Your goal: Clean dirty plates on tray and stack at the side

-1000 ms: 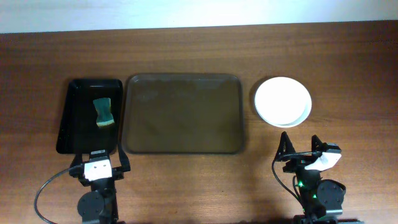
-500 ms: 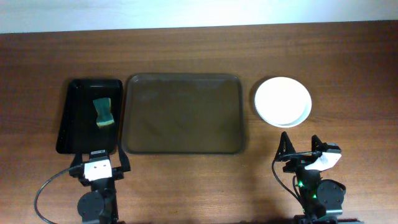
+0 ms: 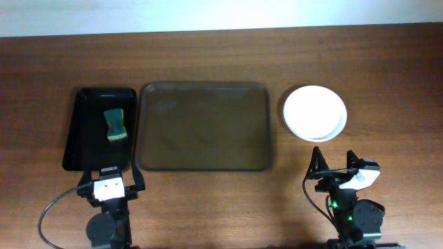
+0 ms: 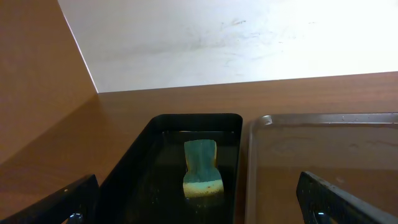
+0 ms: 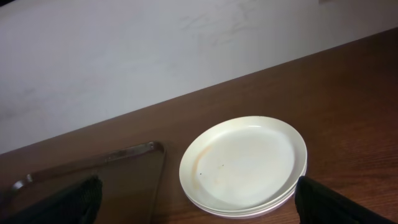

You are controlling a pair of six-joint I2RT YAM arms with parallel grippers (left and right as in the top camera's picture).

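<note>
The white plates (image 3: 315, 113) sit in one stack on the table to the right of the large dark-brown tray (image 3: 203, 126). In the right wrist view the stack (image 5: 244, 164) shows a faint orange streak on the top plate, and the tray's corner (image 5: 93, 165) lies to its left. The tray holds no plates; its rim also shows in the left wrist view (image 4: 323, 121). My left gripper (image 3: 109, 181) is open and empty at the front left. My right gripper (image 3: 335, 164) is open and empty just in front of the stack.
A narrow black tray (image 3: 100, 128) stands left of the big tray and holds a green and yellow sponge (image 3: 115, 125), which the left wrist view also shows (image 4: 202, 168). A white wall borders the table's far edge.
</note>
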